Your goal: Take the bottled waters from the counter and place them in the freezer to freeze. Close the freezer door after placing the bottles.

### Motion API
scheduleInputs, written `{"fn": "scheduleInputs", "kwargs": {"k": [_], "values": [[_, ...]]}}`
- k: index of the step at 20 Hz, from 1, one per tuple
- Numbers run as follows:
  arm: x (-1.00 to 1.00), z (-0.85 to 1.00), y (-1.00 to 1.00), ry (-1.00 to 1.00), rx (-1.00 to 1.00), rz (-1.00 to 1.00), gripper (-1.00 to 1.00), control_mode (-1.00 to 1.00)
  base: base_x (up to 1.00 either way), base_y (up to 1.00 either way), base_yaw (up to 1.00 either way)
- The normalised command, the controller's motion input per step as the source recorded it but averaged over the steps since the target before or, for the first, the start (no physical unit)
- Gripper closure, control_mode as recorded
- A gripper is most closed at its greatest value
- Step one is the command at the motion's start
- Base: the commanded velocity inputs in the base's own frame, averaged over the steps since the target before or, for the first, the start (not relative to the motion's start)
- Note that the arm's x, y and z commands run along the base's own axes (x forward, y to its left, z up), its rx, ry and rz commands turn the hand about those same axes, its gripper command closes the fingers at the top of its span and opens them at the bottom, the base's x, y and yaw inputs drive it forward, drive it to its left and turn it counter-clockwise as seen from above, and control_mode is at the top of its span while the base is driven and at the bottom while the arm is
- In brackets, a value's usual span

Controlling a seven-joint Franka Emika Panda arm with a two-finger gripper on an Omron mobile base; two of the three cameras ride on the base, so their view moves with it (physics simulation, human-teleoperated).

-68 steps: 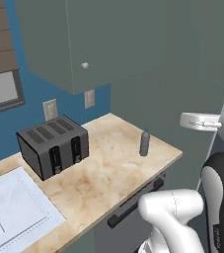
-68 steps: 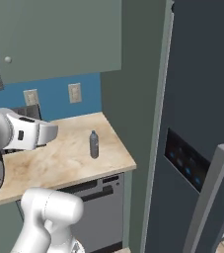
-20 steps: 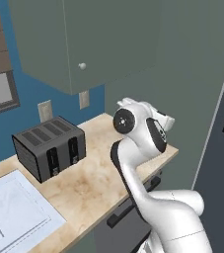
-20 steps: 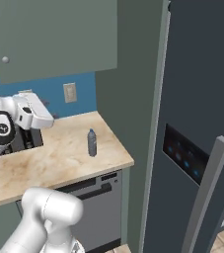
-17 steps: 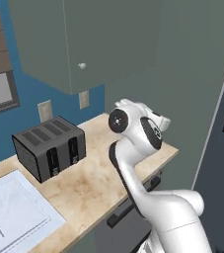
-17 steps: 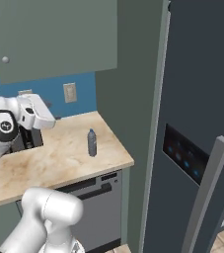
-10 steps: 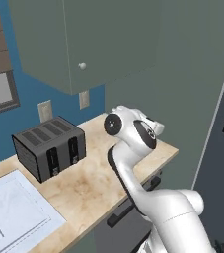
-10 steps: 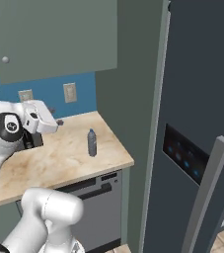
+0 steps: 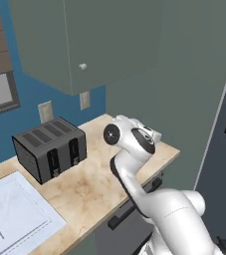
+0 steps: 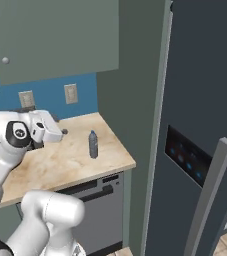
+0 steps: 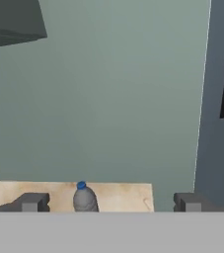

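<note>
One bottled water (image 10: 93, 144), smoky grey with a small bluish cap, stands upright near the right end of the beige counter (image 10: 60, 160). In the hand view the same bottle (image 11: 85, 198) sits low and left of centre, beyond my gripper (image 11: 111, 202), whose dark fingertips (image 11: 32, 201) stand far apart with nothing between them. From the right base, my gripper (image 10: 61, 132) hovers over the counter to the left of the bottle, a short gap away. The dark freezer door (image 10: 205, 100) with its dispenser panel (image 10: 186, 155) and long handle (image 10: 205, 200) is at the right, showing its outer face.
A black toaster (image 9: 50, 148) stands at the back of the counter (image 9: 92, 187), with a white sink drainboard (image 9: 15, 219) at the lower left. A grey-green wall cabinet (image 9: 84, 40) hangs overhead. A grey-green side panel (image 11: 123, 99) rises behind the bottle, between counter and fridge.
The arm has folded in over the counter and the hand has come lower and nearer the bottle. The bottle has not moved. The jaws stay wide.
</note>
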Motion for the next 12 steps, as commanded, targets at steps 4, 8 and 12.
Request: {"fn": "scheduleInputs", "kwargs": {"k": [4, 8, 12], "values": [[0.16, -0.39, 0.02, 0.00, 0.00, 0.00, -1.00, -1.00, 0.00, 0.00, 0.00], [0.20, -0.49, 0.01, 0.01, 0.00, 0.00, -1.00, -1.00, 0.00, 0.00, 0.00], [0.22, -0.46, 0.00, 0.01, 0.00, -0.01, -1.00, -1.00, 0.00, 0.00, 0.00]]}}
